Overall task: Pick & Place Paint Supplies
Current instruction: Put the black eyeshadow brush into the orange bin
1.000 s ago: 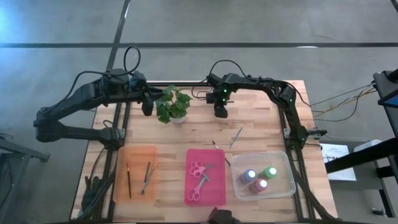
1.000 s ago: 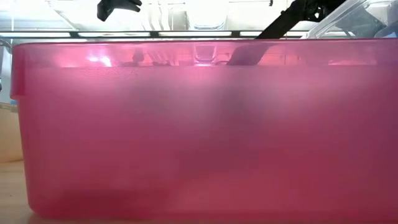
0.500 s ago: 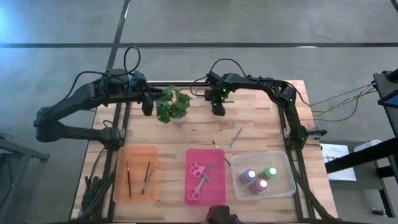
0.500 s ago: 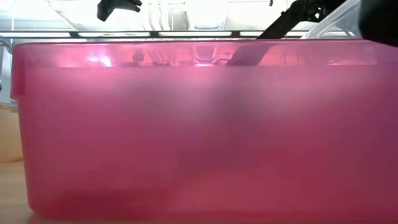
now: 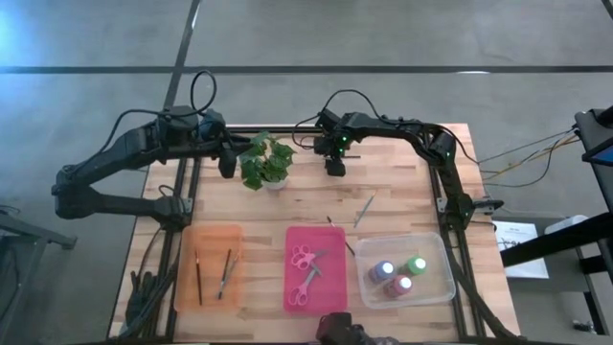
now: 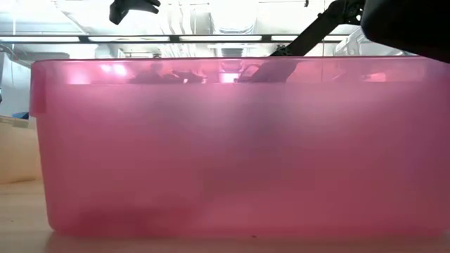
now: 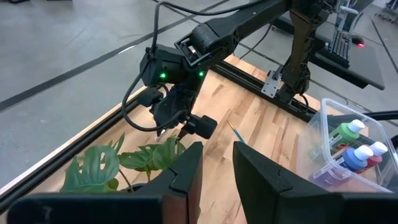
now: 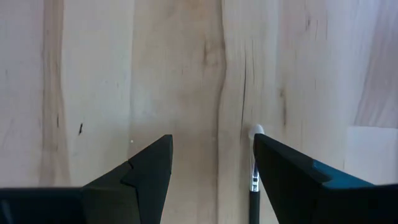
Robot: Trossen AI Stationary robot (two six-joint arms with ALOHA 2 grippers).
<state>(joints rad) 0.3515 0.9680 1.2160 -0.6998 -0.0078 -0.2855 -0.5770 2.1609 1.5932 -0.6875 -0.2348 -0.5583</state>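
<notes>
In the high view my right gripper (image 5: 334,166) hangs open over bare table at the far middle, right of the potted plant (image 5: 265,161). Its wrist view shows open fingers (image 8: 211,158) and a dark-handled brush's pale tip (image 8: 256,132) lying on the wood beside one finger, untouched. Two loose brushes (image 5: 365,209) (image 5: 337,233) lie flat on the table. The orange tray (image 5: 209,251) holds three brushes (image 5: 226,274). Pink scissors (image 5: 304,260) lie in the pink tray (image 5: 333,287). Three bottles (image 5: 399,273) stand in the clear bin (image 5: 436,287). My left gripper (image 5: 227,163) waits open left of the plant.
The plant (image 7: 118,163) stands between the two grippers at the far edge. The pink tray's wall (image 6: 232,147) fills the low view, with a dark shape (image 6: 411,24) at its upper right. Black frame rails run along the table's left, far and right sides.
My right gripper has drifted a little toward the table's far edge, staying open. In the low view a dark shape has come in at the upper right, and the pink tray now shows slightly smaller and shifted.
</notes>
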